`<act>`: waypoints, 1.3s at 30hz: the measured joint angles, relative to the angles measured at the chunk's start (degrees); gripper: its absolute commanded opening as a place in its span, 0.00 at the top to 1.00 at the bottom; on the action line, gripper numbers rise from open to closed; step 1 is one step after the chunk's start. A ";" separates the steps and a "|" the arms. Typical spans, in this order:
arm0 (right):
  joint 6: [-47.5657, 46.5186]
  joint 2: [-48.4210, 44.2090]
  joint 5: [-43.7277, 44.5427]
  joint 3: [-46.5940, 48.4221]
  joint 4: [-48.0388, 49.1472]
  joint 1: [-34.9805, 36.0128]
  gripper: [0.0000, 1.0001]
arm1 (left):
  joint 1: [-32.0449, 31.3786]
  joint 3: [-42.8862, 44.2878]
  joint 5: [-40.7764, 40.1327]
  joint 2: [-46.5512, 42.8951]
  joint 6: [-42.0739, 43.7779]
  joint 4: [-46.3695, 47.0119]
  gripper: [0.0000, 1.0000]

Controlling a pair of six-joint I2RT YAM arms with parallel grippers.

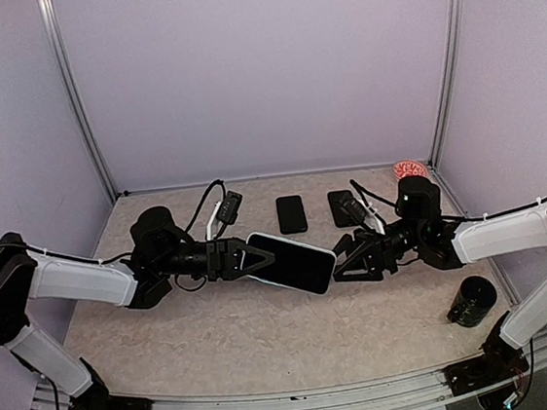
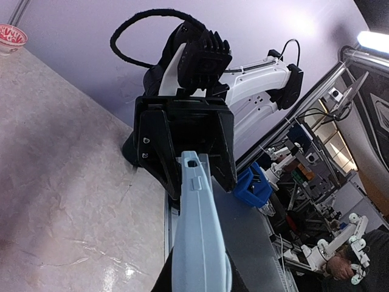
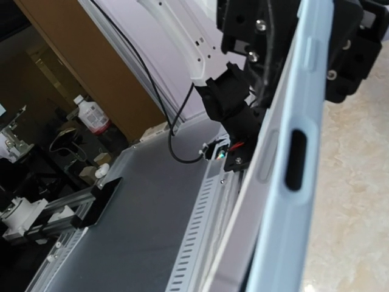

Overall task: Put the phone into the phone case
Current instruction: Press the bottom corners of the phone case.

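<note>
The phone [image 1: 294, 262], black screen up, sits in the pale blue phone case [image 1: 260, 238] and hangs above the table between both arms. My left gripper [image 1: 260, 258] is shut on the left end of the case [image 2: 197, 231], its black fingers [image 2: 163, 281] pinching the case's two faces. My right gripper [image 1: 341, 262] stands at the phone's right end, with that end between its jaws. In the right wrist view the case's edge [image 3: 292, 182] runs up the frame with the phone's pale edge [image 3: 252, 207] beside it, slightly apart low down. The right fingers are hidden there.
Two flat black slabs [image 1: 291, 214] [image 1: 341, 207] lie on the table behind the arms. A red patterned bowl [image 1: 408, 167] stands at the back right corner, and a black cylinder [image 1: 472, 302] lies at the front right.
</note>
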 measured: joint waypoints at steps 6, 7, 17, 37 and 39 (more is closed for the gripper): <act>1.79 -0.52 0.02 -0.17 1.77 -0.02 0.50 | -0.04 2.93 2.03 2.47 0.02 0.28 1.00; 2.01 -0.55 0.00 -0.28 1.90 -0.04 0.49 | -0.09 3.67 2.75 3.19 0.00 0.37 1.00; 0.61 -2.80 2.27 -1.18 -0.24 -0.33 0.50 | 0.04 8.02 5.90 7.30 0.02 0.57 1.00; -0.72 -2.47 5.05 -1.16 -2.01 -1.16 0.51 | 0.83 12.04 5.97 7.85 7.74 -8.35 1.00; -0.85 -2.47 5.07 -1.14 -2.03 -1.16 0.51 | 0.61 11.74 5.22 7.32 8.15 -8.85 1.00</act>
